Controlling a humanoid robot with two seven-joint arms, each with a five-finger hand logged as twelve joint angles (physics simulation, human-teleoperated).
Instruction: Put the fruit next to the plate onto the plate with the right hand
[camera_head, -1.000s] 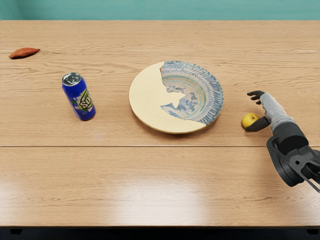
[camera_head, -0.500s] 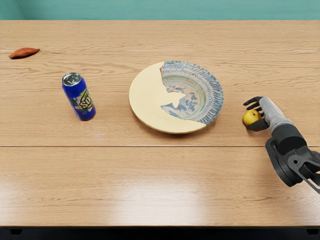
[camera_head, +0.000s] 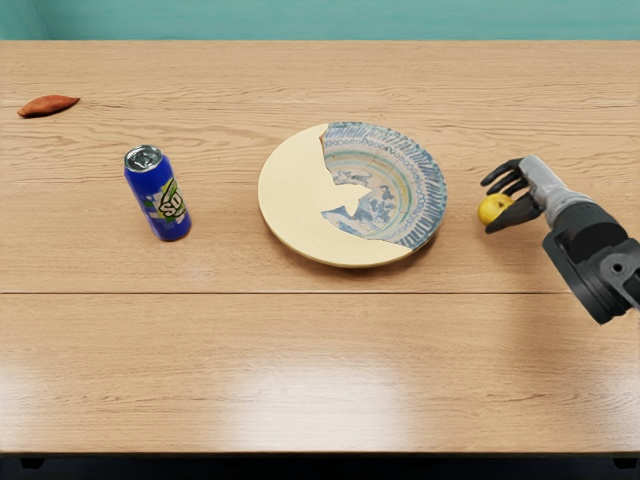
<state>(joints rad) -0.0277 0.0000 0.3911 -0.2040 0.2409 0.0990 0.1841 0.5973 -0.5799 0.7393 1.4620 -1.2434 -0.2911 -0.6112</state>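
One small yellow fruit (camera_head: 490, 209) lay enclosed by the curled fingers of the right hand (camera_head: 515, 190), just right of the plate (camera_head: 290, 195). This wrap-around grip likely prevented the round fruit rolling away.

We see a broad light-brown wooden table (camera_head: 300, 350), its grain running sideways, one seam across it, a pale sheen of light on its near half. Beyond its far edge stands a plain teal wall (camera_head: 300, 18).
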